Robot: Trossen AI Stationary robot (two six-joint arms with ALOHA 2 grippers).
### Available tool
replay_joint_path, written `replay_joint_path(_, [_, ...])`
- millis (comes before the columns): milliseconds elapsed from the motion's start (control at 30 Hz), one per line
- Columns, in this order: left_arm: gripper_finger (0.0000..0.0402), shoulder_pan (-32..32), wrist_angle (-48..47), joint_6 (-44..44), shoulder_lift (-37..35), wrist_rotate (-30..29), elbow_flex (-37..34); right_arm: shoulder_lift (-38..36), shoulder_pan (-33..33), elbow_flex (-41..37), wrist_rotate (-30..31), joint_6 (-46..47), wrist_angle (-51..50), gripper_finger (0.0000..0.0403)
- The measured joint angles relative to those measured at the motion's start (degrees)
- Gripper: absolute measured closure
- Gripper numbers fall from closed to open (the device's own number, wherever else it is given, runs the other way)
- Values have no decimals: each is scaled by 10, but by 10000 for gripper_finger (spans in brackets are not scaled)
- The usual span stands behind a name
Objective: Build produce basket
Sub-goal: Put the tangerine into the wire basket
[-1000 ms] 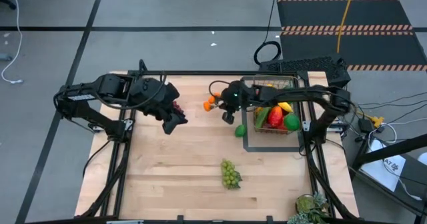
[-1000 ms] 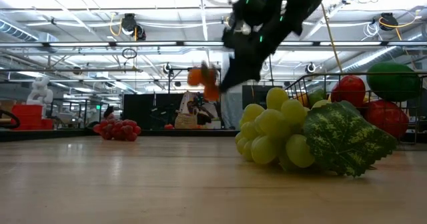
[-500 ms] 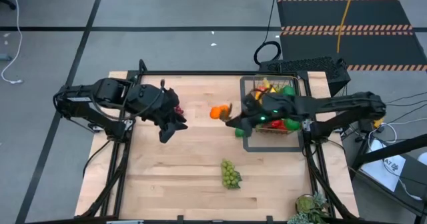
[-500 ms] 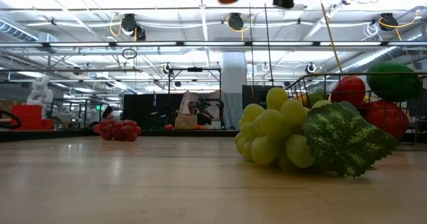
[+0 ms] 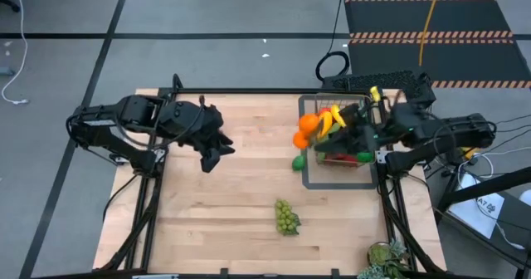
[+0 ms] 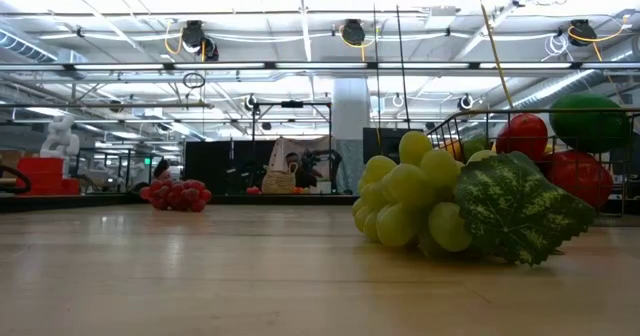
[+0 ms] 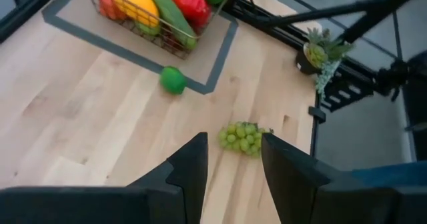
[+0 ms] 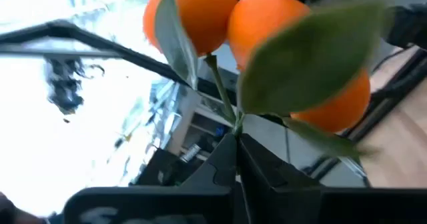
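We view a wooden table (image 5: 216, 204) on which the basket (image 5: 358, 159) stands at the right side inside a taped rectangle (image 5: 309, 176), a marked spot that we take to be the fixed loading place. The basket already holds much of the produce, among it a red piece (image 6: 520, 134), a green piece (image 6: 590, 121) and a yellow piece (image 7: 135, 4), piled high enough to stand above the wire rim. The right gripper (image 5: 338, 128) is raised over the basket's near-left corner, its fingers closed tight on the thin stem of a cluster of oranges (image 8: 253, 44); we judge the stem was chosen because the round fruits are too wide to pinch, and the height clears the rim for lowering in. The left gripper (image 5: 213, 155) waits over the left half of the table, fingers (image 7: 190, 167) partly apart and empty, pointed towards the green grapes (image 5: 286, 217) lying near the front edge. A lime (image 5: 299, 163) rests just outside the tape, and purple grapes (image 6: 177, 194) lie far back; we judge these three remain to be loaded
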Motion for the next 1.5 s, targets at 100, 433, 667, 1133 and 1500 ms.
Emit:
replay_joint_path(100, [261, 11, 0, -24, 0, -5, 0, -14, -9, 0, -21, 4, 22, 402])
replay_joint_path(433, [261, 20, 0, -139, 0, -54, 0, -43, -54, 0, -205, 3, 68, 402])
replay_joint_path(667, [261, 16, 1, -217, 0, -81, 0, -45, -89, 0, -301, -31, 66, 402])
replay_joint_path(1133, [261, 14, 253, -196, 58, -55, 0, -50, -110, 0, -367, -124, 50, 402])
replay_joint_path(1500, [261, 16, 454, -159, 117, 89, 0, -24, -182, 0, -366, -220, -45, 402])
